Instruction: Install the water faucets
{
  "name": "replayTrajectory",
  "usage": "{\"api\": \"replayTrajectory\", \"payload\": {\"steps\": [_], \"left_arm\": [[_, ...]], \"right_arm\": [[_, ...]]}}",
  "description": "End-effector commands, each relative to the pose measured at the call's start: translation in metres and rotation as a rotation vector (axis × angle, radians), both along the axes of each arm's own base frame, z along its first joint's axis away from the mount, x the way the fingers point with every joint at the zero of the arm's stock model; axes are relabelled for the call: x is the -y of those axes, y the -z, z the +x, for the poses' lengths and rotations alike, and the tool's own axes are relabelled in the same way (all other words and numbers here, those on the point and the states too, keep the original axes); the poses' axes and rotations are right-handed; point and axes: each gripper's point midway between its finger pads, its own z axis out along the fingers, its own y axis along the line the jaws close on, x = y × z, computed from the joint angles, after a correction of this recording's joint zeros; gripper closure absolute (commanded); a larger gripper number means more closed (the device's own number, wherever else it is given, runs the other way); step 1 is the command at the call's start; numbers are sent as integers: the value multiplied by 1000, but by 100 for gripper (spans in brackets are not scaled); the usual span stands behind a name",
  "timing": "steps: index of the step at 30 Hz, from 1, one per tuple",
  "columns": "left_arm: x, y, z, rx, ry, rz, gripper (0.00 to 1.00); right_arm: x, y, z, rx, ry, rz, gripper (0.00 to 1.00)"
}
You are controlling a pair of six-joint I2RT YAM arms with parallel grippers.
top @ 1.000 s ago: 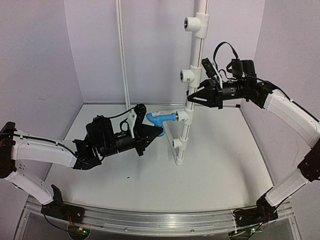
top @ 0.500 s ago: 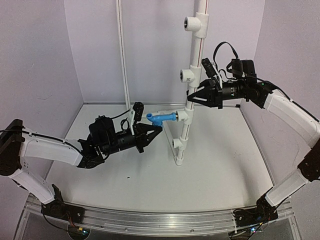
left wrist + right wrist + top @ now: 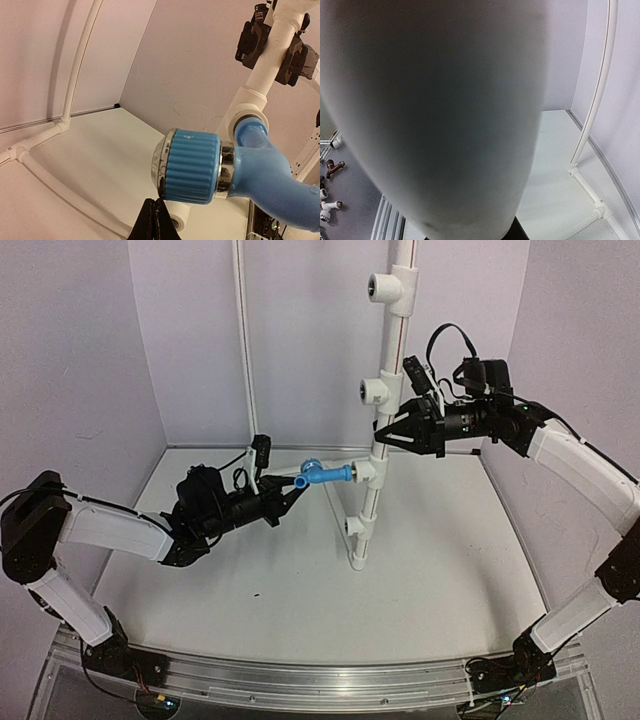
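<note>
White surface (image 3: 430, 580) here, matte and lightly scuffed, walled by pale lilac panels on three sides. Right of centre, the upright white pipe (image 3: 358, 558) stands with its foot planted straight on it. Front-left of that foot, one small dark speck (image 3: 258, 593) sits alone. Along the near edge runs a metal rail (image 3: 320, 680). The right wrist view picks up a thin white pipe (image 3: 585, 187) with joints lying along the surface's edge by the wall.
</note>
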Motion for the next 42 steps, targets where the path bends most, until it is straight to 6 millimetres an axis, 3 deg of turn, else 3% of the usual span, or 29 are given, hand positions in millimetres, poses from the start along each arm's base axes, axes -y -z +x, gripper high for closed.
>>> {"api": "replayTrajectory", "payload": {"steps": [1,20,29,42], "left_arm": [[3,-31,3,49,18,-104,100],[19,-79,-11,181,176,-92,100],[16,-94,-27,264,224,-7,100],[16,-105,-33,349,245,125,100]], "right_arm": [[5,7,-17,-216,13,-39,100],[6,10,-19,-211,10,-43,100],[6,12,-18,-215,13,-47,100],[5,11,-17,-217,9,-45,100]]}}
